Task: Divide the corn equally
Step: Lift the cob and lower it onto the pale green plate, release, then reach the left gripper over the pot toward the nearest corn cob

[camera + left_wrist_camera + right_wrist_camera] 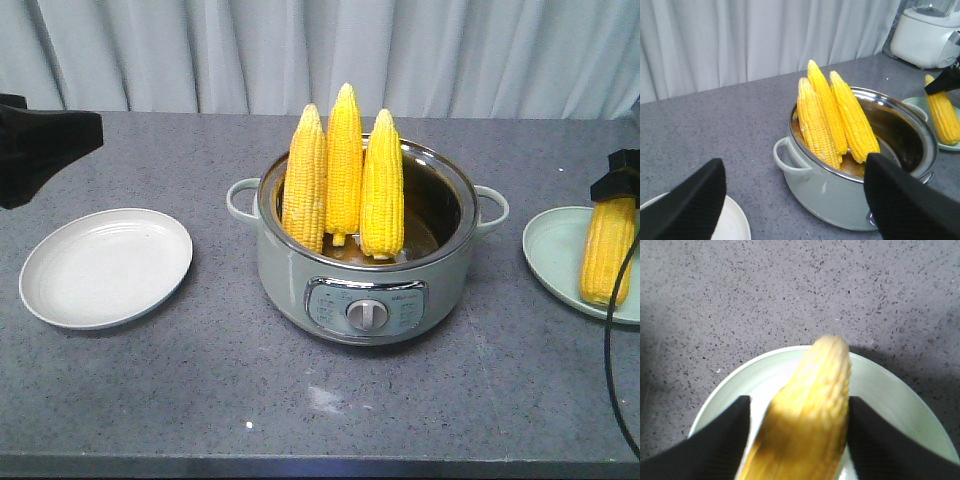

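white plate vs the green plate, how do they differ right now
The white plate holds no corn; the green plate carries one cob. The white plate sits left of the pot; the green plate sits right of it. Both are round, shallow and rest on the grey counter.

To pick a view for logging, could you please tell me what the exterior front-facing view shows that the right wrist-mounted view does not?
Front only: the pot with three standing cobs, and the white plate. Right wrist only: both fingers of the right pincer flanking the fourth cob. Shared: that cob, lying on the green plate.
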Robot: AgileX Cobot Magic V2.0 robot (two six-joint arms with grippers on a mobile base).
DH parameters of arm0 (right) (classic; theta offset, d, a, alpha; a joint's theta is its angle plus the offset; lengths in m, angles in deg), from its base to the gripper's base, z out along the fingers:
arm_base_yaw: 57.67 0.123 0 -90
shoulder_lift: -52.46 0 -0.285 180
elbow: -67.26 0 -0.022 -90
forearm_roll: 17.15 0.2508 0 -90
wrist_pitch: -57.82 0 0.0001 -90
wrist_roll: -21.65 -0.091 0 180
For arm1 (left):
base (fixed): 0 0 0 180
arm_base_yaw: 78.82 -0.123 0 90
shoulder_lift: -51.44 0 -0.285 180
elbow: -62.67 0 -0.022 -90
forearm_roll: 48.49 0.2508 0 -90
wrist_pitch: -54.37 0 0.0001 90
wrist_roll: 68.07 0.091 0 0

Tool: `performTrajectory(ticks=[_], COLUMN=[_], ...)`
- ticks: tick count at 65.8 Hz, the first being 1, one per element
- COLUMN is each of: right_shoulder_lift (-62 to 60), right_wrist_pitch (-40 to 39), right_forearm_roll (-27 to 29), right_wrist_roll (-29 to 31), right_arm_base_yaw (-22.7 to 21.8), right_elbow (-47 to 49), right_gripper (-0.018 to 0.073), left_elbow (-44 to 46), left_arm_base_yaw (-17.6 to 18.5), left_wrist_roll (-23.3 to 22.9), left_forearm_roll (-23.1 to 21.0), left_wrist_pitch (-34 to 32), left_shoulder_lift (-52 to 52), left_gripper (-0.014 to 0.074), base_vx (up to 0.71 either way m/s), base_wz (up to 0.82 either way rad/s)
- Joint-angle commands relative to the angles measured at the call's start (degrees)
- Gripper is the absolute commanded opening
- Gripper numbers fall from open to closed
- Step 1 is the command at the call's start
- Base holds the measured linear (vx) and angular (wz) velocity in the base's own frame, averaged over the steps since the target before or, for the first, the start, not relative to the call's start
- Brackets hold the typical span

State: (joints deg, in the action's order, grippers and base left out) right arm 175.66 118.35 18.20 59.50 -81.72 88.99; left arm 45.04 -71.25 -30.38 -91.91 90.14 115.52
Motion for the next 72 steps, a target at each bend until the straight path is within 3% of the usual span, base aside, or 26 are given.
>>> performTrajectory(ticks=[1, 8, 19, 42, 63, 72], right_shoulder_lift=[-4.07, -5.81, -10.4, -27.12, -34.49, -34.44], right_wrist_pitch=[-0.93, -2.85, -1.86, 2.12, 1.19, 1.22], right_forearm_roll=[3.96, 5.96, 6.65, 7.34, 7.34, 7.29], right_wrist_roll=[0.07, -0.05, 0.79, 1.98, 0.23, -0.13], right_arm_base_yaw=[-0.22, -0.22, -0.22, -0.22, -0.22, -0.22], right_elbow=[1.74, 1.74, 1.79, 1.79, 1.73, 1.73], right_gripper=[0.0585, 0.0673, 0.066, 0.0612, 0.0596, 0.0594], left_elbow=[1.97, 1.97, 5.35, 30.83, 53.07, 56.64], left_arm_base_yaw=[0.38, 0.38, 0.38, 0.62, 6.3, 8.44], left_wrist_roll=[-0.32, -0.32, -0.34, -3.61, -13.51, -13.83], left_forearm_roll=[-2.3, -2.35, -5.01, -5.34, -5.56, -8.22], left_wrist_pitch=[-0.94, -0.35, 0.02, 9.34, 11.31, 11.08], left_shoulder_lift=[0.78, 2.29, 5.7, 23.67, 45.67, 51.97], left_gripper=[0.0556, 0.0556, 0.0556, 0.0556, 0.0558, 0.0558], base_vx=[0.0, 0.0, 0.0, 0.0, 0.0, 0.0], base_wz=[0.0, 0.0, 0.0, 0.0, 0.0, 0.0])
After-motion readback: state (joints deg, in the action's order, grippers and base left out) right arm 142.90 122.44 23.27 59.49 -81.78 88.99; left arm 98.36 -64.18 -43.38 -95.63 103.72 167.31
